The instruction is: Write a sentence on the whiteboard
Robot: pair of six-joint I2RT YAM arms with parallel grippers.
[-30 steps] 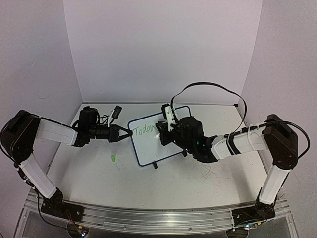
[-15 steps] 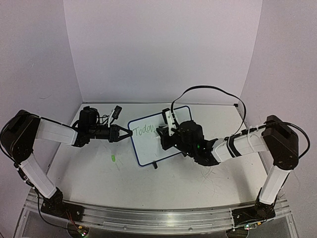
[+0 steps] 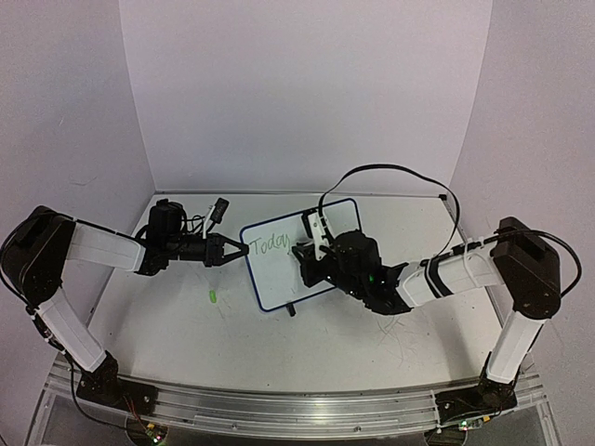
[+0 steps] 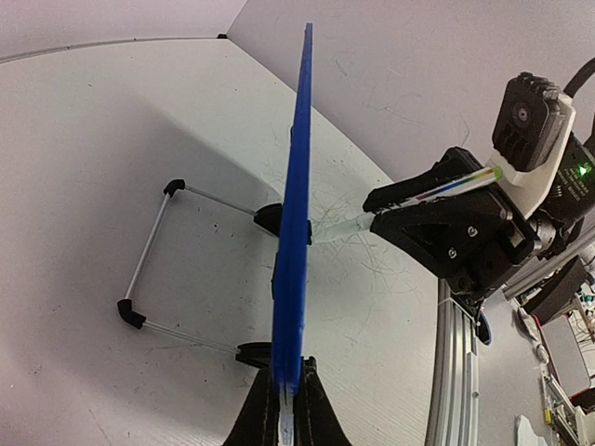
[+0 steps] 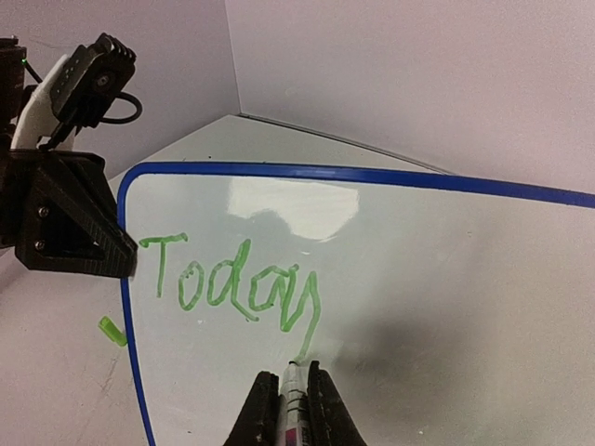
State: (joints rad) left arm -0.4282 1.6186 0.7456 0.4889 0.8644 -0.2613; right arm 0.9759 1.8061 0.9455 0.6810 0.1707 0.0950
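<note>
Toward the left of the tabletop [image 3: 177, 325], the left claw [image 3: 230, 251] was clamped on the side edge of the whiteboard [image 3: 279, 277], which stood upright mid-table bearing only "Today" in green writing [image 5: 237, 283], and the right claw [image 5: 290, 379] pinched a marker [image 5: 292, 401] with its tip at the tail of the y. Too hard a push could tilt the board or slide it in the clamp, smearing the stroke. Both arms lay stretched low, the left from its side, the right with its wrist facing the board.
</note>
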